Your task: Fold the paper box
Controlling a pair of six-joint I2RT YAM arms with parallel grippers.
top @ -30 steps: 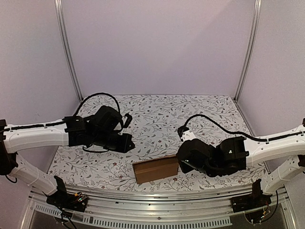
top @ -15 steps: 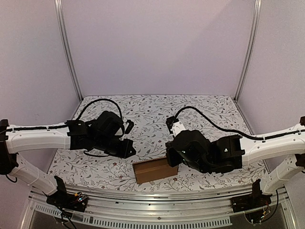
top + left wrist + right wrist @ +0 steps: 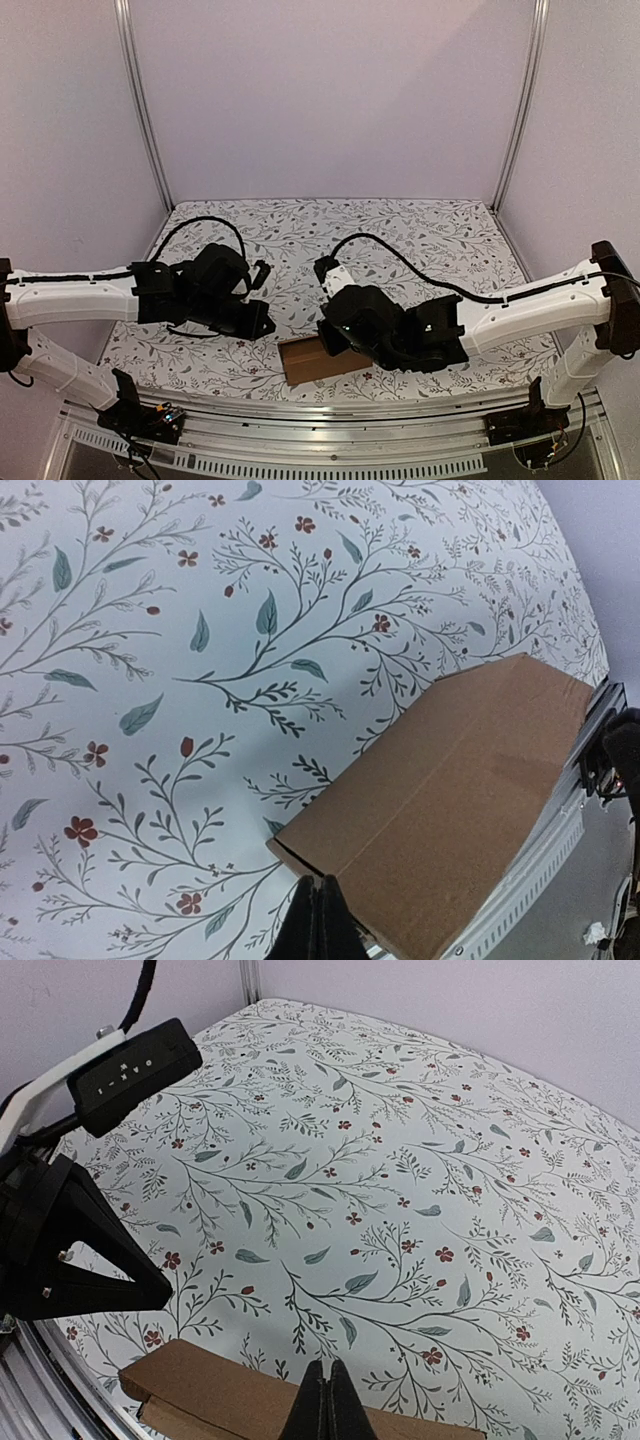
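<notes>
From high on its near side we look down at the paper box [image 3: 305, 362]. Both wrist views hang close over it, the right facing the table [image 3: 400, 1160] beyond; all three share it.

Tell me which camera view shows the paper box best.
Left wrist: the paper box shows its broad face, crease and one end. From above, the right arm covers part; the right wrist catches only a strip at the bottom.

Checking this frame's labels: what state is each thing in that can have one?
Plain brown cardboard paper box: not yet folded shut, standing open at the near edge of the floral table.
Left arm's black fingers: shut, empty.
Right arm's black fingers: shut, empty.
</notes>
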